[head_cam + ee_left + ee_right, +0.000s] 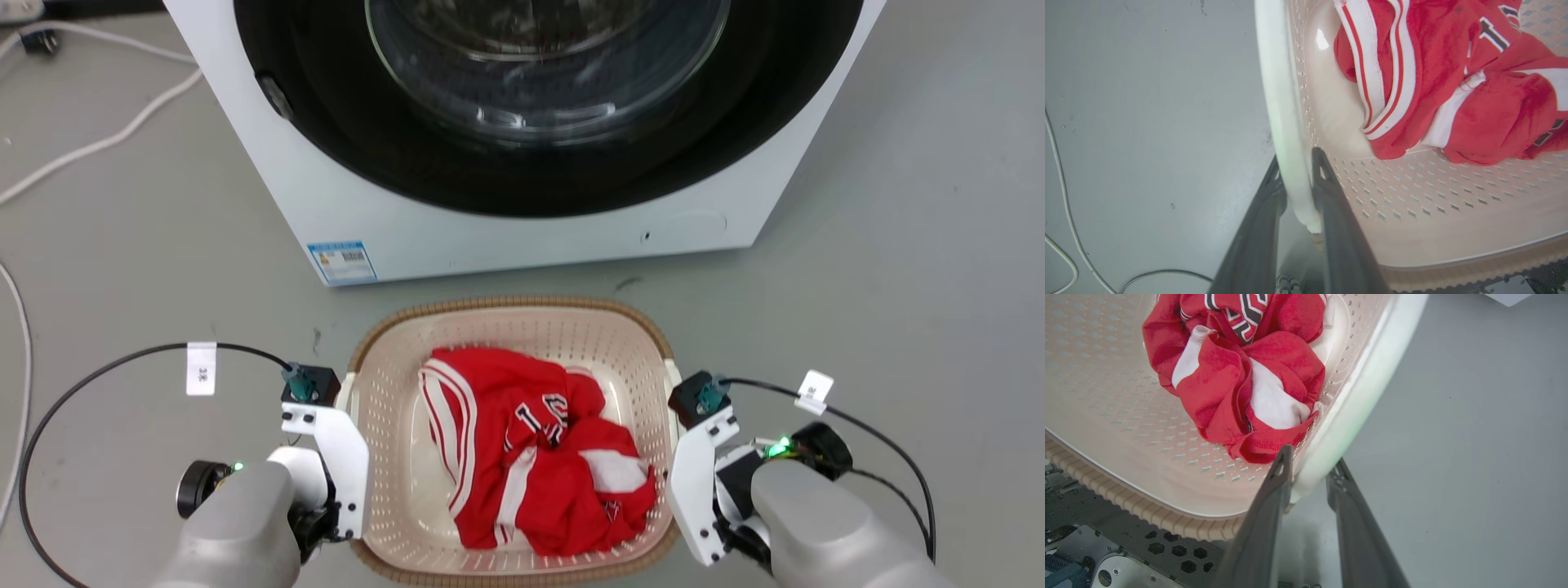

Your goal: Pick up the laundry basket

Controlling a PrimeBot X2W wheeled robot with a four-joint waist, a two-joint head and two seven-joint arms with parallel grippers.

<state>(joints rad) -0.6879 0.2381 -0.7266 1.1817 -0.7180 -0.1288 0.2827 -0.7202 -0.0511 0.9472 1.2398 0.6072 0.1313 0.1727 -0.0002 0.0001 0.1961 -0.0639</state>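
The laundry basket [506,304], cream and perforated with a brown woven rim, is held off the grey floor in front of me and holds a crumpled red and white garment [539,449]. My left gripper [339,465] is at the basket's left side. In the left wrist view its two dark fingers [1321,171] are pressed on either side of the white side handle [1282,102]. My right gripper [694,482] is at the right side, and its fingers [1282,465] pinch the other white handle [1355,412] the same way. The fingertips are hidden under the wrists in the head view.
A white front-loading washer [522,229] with a dark round door stands just beyond the basket. White cables [98,143] lie on the floor at the far left. My own base plate [1106,555] is close under the basket's near rim.
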